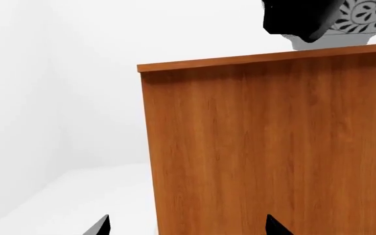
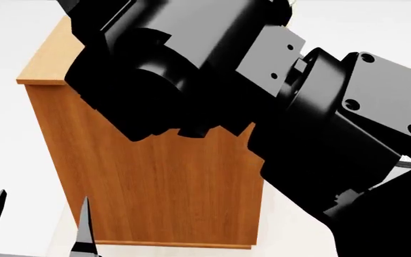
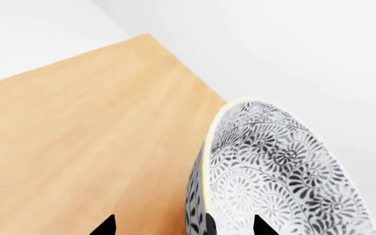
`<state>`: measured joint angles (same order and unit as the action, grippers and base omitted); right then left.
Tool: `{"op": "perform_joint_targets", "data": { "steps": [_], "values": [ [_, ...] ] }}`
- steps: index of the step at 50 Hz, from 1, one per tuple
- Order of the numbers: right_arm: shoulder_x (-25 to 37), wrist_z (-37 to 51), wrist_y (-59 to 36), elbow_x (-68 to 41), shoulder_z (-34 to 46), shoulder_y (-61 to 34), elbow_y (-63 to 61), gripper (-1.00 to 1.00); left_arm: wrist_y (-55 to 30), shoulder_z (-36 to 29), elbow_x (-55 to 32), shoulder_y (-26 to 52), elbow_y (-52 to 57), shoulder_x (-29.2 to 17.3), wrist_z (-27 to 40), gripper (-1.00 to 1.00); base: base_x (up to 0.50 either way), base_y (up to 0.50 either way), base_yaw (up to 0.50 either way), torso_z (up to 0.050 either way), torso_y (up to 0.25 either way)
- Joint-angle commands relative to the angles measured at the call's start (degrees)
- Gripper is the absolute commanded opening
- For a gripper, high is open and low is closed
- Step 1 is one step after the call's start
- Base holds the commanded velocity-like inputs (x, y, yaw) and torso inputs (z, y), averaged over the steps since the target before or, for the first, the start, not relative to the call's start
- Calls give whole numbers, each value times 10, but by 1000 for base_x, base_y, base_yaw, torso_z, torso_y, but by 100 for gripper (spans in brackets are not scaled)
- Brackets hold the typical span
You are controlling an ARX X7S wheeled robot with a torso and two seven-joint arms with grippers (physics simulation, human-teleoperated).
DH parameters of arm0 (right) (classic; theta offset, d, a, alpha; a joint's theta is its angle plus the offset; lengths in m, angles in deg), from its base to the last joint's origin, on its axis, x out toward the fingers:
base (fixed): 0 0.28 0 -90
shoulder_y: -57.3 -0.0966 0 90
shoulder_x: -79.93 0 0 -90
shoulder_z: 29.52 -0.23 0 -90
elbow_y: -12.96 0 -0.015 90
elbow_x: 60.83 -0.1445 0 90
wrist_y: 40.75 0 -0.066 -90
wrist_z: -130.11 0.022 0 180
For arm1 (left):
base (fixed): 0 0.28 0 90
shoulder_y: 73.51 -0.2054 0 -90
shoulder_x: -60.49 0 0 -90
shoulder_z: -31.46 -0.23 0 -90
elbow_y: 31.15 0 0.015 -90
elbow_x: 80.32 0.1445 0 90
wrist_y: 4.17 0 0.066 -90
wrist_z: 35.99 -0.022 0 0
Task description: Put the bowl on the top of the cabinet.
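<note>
Your right gripper (image 3: 182, 226) pinches the bowl (image 3: 273, 171) by its rim, tilted over the cabinet (image 3: 77, 137) top near one side edge. Your left gripper (image 1: 186, 226) hangs spread and empty beside the cabinet's side. Release here risks the bowl rocking off that edge.

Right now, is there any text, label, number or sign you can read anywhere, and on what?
None: no words, numbers or signs show in any view.
The bowl carries only a dark leaf pattern, no lettering.
The cabinet shows plain wood grain, with no label.
The right arm shows only bolt holes.
</note>
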<state>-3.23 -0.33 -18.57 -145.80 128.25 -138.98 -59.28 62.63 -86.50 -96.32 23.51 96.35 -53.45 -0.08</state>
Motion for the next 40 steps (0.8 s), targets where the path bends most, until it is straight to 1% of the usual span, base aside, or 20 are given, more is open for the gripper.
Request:
{"op": "perform_joint_targets", "data": {
  "steps": [1,11,17,24,27,31,32,40],
  "values": [
    [11,15,-5,-16,-2,-3,-18,100,0,-1,-1,-1,3,-1,2,100,0,0,0,0,0],
    [20,27,-5,-27,-10,-7,-30,100,-3,-3,0,1,6,-2,4,100,0,0,0,0,0],
    [35,36,-8,-47,-29,-25,-47,100,-3,-3,-2,2,6,-2,4,100,0,0,0,0,0],
    [65,82,-25,-81,-63,-81,-86,100,2,-3,-1,-2,3,-4,4,100,0,0,0,0,0],
    [79,107,-30,-118,-87,-103,-112,100,-1,-4,-2,1,6,-3,4,100,0,0,0,0,0],
    [86,121,-36,-133,-93,-114,-126,100,0,-6,-1,1,6,-3,4,100,0,0,0,0,0],
    [108,163,-47,-167,-105,-139,-162,100,3,-5,-2,-1,6,-4,4,100,0,0,0,0,0],
    [170,209,-59,-233,-129,-173,-204,100,-10,-9,-2,3,19,-4,7,100,0,0,0,0,0]
  ]
}}
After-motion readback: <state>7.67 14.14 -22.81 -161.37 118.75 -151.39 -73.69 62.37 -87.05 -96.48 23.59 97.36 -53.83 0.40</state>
